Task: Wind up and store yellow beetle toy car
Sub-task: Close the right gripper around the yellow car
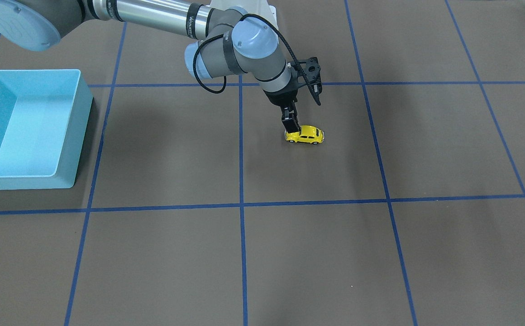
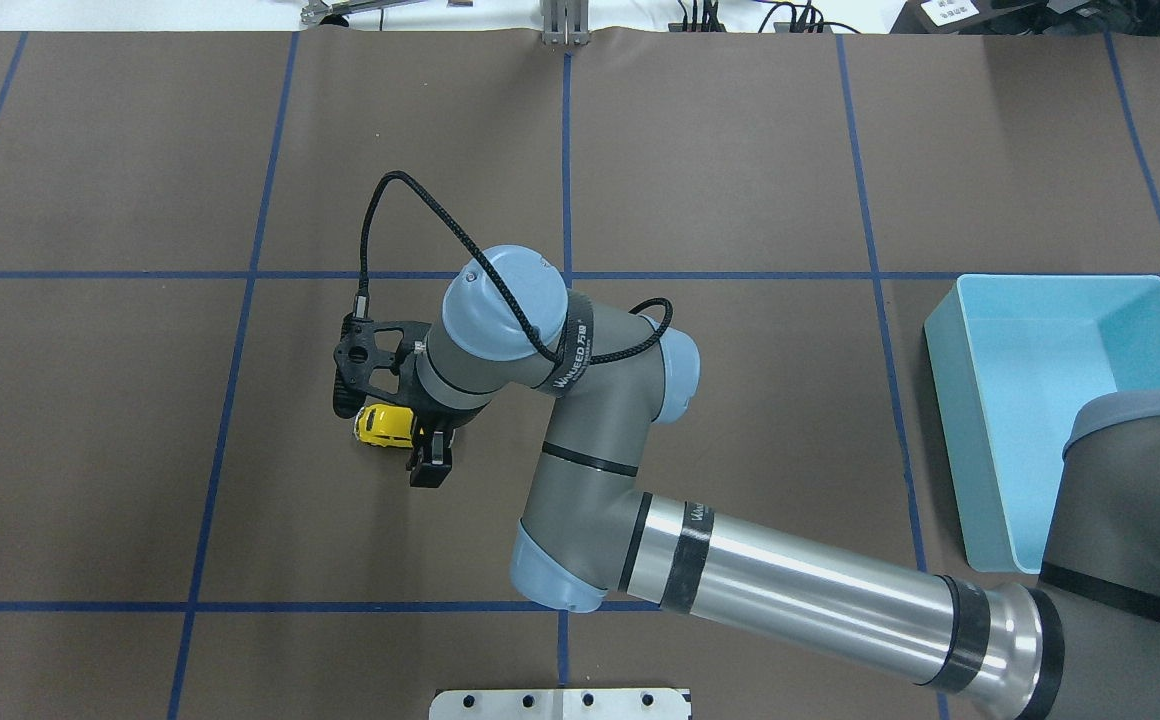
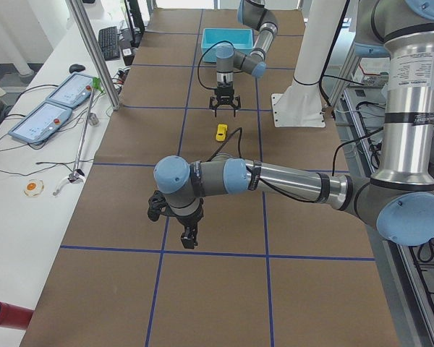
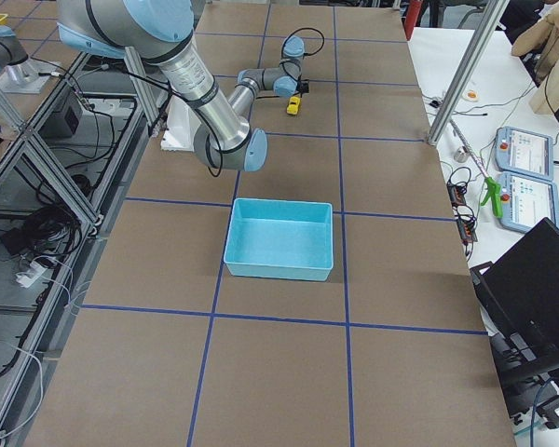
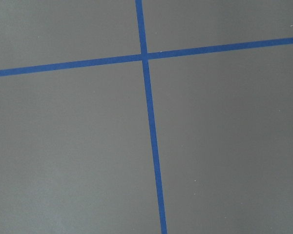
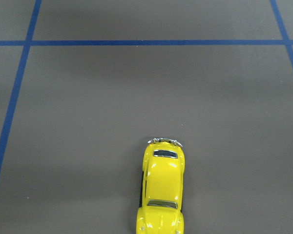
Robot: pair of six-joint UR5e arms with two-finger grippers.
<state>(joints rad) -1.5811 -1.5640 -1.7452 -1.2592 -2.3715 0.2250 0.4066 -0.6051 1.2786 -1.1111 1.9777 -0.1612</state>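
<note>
The yellow beetle toy car (image 1: 305,134) stands on its wheels on the brown surface (image 1: 289,253), free of any grip. That suits a pull-back wind-up, since the wheels must bear on the surface while the car is dragged. The right tool (image 3: 225,110) hangs fingers-down at one end of the car, so the body runs out from the tool beneath its wrist camera, which shows the car lengthwise at the bottom edge of its view. The jaws stand apart and hold nothing. The one finger (image 1: 290,123) that is plain in the front view drops just beside the car's end, and contact cannot be told. By this the grasp is not yet made, and the tool would likely need to shift along the car before closing across its flanks. The right arm reaches far across, wrist bent down at a slant. The light blue bin (image 1: 22,182) sits well away, back along that arm. The left tool (image 3: 188,237) hovers over bare surface, well apart from the car, and it cannot be told whether its jaws are apart or together.
</note>
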